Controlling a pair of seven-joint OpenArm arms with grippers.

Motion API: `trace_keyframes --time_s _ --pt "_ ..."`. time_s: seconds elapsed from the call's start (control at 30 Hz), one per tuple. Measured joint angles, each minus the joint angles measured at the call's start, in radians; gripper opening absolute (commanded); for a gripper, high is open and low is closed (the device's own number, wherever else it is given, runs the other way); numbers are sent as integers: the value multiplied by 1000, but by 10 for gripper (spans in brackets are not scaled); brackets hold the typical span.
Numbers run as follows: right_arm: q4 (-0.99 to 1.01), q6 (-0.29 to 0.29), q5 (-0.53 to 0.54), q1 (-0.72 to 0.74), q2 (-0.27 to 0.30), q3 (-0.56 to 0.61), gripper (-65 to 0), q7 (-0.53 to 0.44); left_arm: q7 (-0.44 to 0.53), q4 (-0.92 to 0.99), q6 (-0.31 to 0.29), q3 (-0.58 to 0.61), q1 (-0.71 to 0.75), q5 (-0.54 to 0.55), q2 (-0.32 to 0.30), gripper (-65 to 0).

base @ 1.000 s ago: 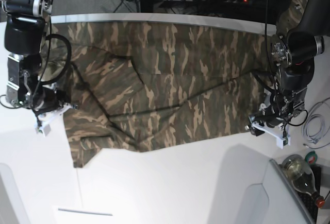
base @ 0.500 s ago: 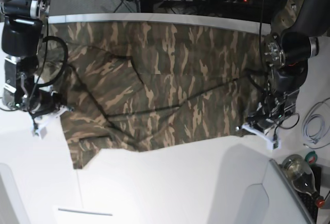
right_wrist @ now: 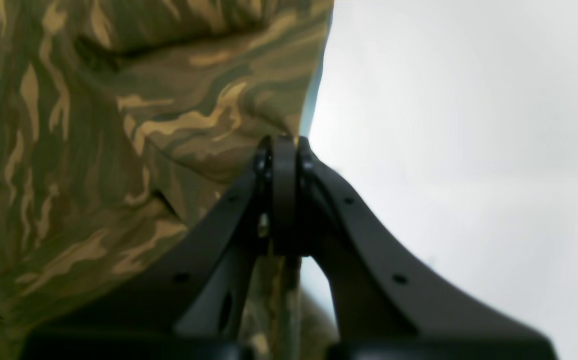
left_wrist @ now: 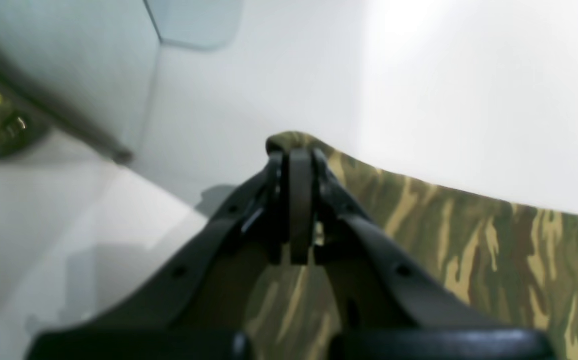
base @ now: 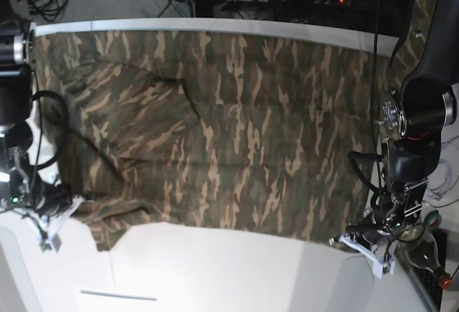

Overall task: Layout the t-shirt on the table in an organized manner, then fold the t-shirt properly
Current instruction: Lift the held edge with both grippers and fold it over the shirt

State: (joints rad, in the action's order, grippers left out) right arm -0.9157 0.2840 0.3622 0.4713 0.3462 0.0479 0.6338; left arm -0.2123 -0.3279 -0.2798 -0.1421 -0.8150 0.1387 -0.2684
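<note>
Both arms reach down at the near edge. The left gripper [left_wrist: 296,160] and right gripper [right_wrist: 280,150] each pinch a near corner of the olive-and-tan camouflage cloth t-shirt [base: 222,140], spread across the white table [base: 215,269] toward its far edge.

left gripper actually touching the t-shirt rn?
Touching. The left wrist view shows the left gripper with jaws shut on the t-shirt corner, cloth poking out past the tips.

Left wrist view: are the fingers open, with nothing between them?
No, the left fingers are shut on a corner of the t-shirt.
</note>
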Motion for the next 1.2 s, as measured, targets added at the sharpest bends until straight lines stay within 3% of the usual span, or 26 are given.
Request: trace_keyframes --time_s 0.17,0.4,0.63,0.8,0.83,0.93,1.2 --pt "63 0 -3 47 53 126 -650 -91 -84 -104 -1 -5 24 1 0 -650" --pt "188 1 -3 44 95 273 -650 -314 -193 -320 -5 -5 166 0 -3 -650" --pt "220 0 -2 27 98 322 -650 -361 -219 -470 -7 -8 271 7 -2 -650" --pt "222 2 -3 18 139 409 -650 -381 -287 -562 -8 -164 377 2 4 -650" --pt "222 4 0 16 142 409 -650 -384 -314 -585 -16 -182 387 2 2 -650" --pt "219 4 0 14 148 408 -650 -393 -354 -677 -114 -228 423 8 0 -650" --pt "209 5 3 -5 157 408 -650 -400 -427 -867 -126 -238 579 4 7 -650"
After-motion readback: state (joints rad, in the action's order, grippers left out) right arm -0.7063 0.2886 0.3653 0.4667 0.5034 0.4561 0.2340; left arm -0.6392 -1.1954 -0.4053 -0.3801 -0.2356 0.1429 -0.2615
